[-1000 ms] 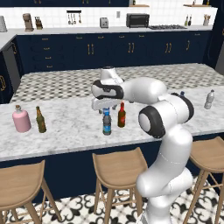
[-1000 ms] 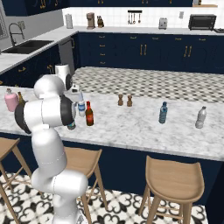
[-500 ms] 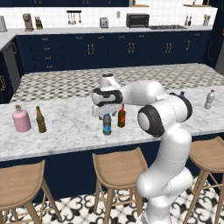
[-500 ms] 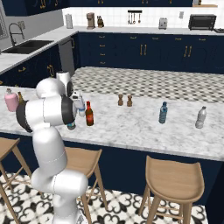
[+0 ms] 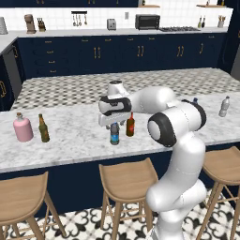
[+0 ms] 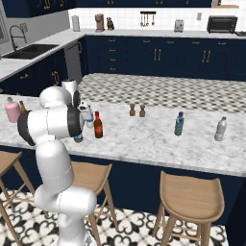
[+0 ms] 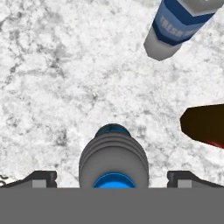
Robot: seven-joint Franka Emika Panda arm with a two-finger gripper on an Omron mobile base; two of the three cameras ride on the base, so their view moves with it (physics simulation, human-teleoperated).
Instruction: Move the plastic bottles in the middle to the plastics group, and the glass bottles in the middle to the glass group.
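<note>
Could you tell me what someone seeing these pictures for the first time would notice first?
Probably the white arm bent low over the marble counter, its open gripper hovering right above the dark blue-tinted bottle; in the hand view that bottle's blue cap sits between the two fingertips. Close beside it stand the red-brown glass bottle and the clear bottle with the white-blue label.

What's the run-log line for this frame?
phase: pre-grasp | end effector: open, straddling dark blue bottle from above, not closed | red-brown bottle: beside it, untouched | labelled bottle: standing on counter
</note>
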